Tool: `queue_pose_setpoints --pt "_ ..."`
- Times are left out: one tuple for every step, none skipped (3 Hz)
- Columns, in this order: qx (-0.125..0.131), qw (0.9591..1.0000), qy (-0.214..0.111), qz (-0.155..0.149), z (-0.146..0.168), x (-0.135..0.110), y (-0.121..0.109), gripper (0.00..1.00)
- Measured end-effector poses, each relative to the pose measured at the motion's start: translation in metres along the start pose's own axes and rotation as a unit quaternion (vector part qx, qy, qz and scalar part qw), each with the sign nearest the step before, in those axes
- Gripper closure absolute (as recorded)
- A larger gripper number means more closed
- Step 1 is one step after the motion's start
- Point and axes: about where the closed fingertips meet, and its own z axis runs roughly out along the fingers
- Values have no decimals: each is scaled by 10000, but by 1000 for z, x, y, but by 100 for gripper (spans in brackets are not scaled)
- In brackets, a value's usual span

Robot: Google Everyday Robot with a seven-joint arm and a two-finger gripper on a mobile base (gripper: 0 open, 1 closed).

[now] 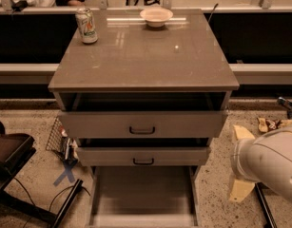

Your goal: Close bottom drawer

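The bottom drawer (143,198) is pulled far out of the cabinet (143,56) at floor level. Its plain dark inside faces up, and its front runs along the picture's bottom edge. Above it, the medium-width drawer (143,156) and the widest drawer (143,124) are each partly open. My gripper (240,190) is low on the right, beside the cabinet's right side and level with the lower drawers. It touches nothing. The white arm (271,163) covers much of it.
A drink can (86,25) and a small bowl (156,16) stand at the back of the cabinet top. A dark chair (10,156), a wire basket (60,139), cables and a blue floor mark (65,174) lie on the left. A dark pole (264,208) lies under my arm.
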Motion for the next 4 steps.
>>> queue_pose_setpoints --pt "-12 10000 0 4 0 0 0 0" --pt "-30 10000 45 -44 11 -9 12 0" --pt "-243 9993 23 -287 53 -25 56 0" --pt "-830 9953 15 -497 110 -17 142 0"
